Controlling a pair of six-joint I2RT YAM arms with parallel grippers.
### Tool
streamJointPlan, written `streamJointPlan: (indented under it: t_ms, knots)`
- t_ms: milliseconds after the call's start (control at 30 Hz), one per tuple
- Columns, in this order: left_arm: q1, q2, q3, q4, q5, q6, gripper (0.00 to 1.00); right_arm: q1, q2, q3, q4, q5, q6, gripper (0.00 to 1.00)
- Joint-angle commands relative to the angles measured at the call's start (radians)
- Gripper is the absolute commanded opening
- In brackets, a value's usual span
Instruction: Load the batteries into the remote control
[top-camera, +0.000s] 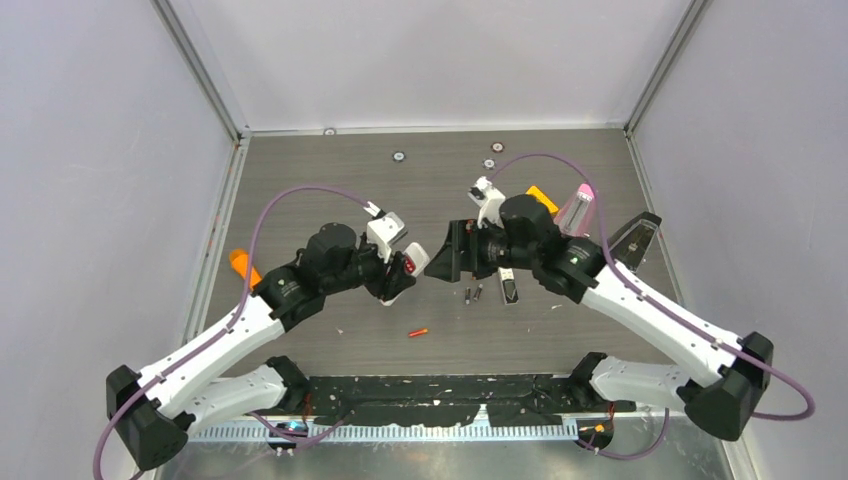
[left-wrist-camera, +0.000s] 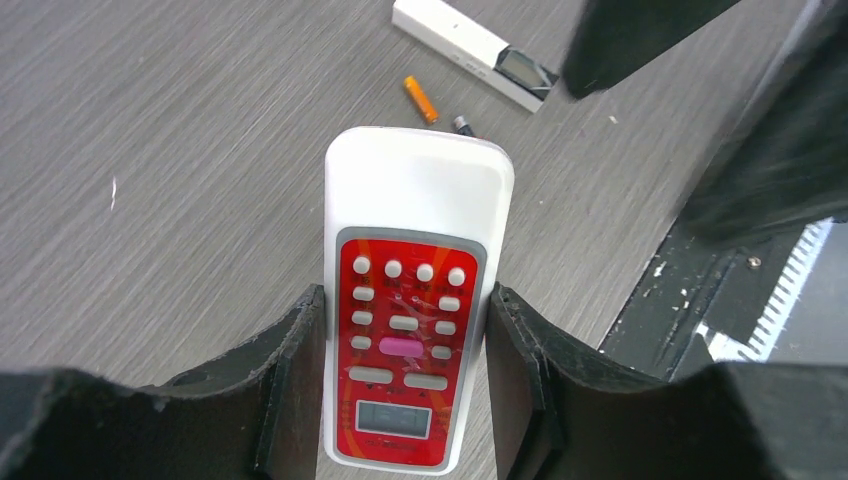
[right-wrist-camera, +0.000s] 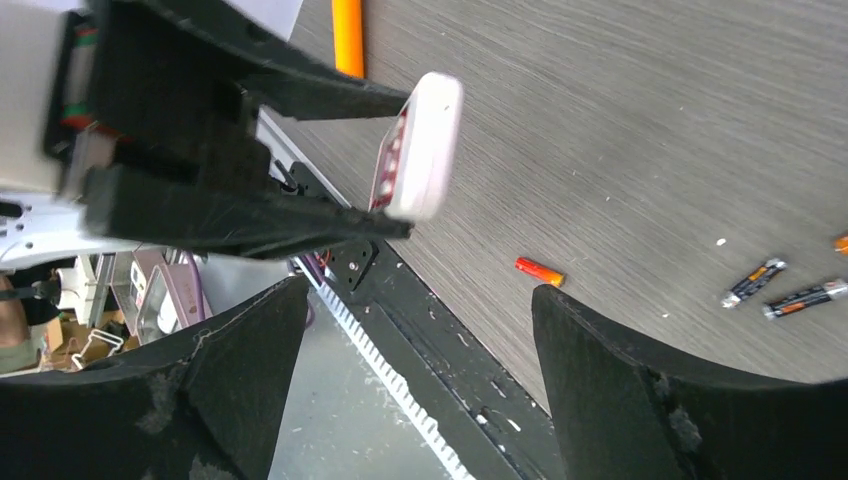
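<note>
Batteries (right-wrist-camera: 754, 283) lie loose on the worktop (top-camera: 350, 190). Left tool (left-wrist-camera: 405, 293) clamps the remote control (left-wrist-camera: 418, 200); right tool (right-wrist-camera: 418, 295) gapes apart, empty.

We find nothing readable: the markings on the buttons and little screen of the remote control (left-wrist-camera: 405, 330) are too blurred, and the print on the dark batteries (right-wrist-camera: 752, 283) is too small.
</note>
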Motion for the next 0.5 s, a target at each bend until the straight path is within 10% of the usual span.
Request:
streamJointPlan:
  t_ms: [0,300,467]
  knots:
    - [0.000,-0.044,0.016,0.072,0.100,0.058,0.00,0.065,0.072,0.081,0.067,0.101,0.085,0.85]
    - [0.001,-0.093,-0.011,0.084,0.143,0.093,0.00,0.120,0.167,0.100,0.133,0.186,0.176,0.65]
    - [0.000,-0.102,-0.007,0.078,0.120,0.092,0.00,0.131,0.184,0.083,0.153,0.185,0.230,0.35]
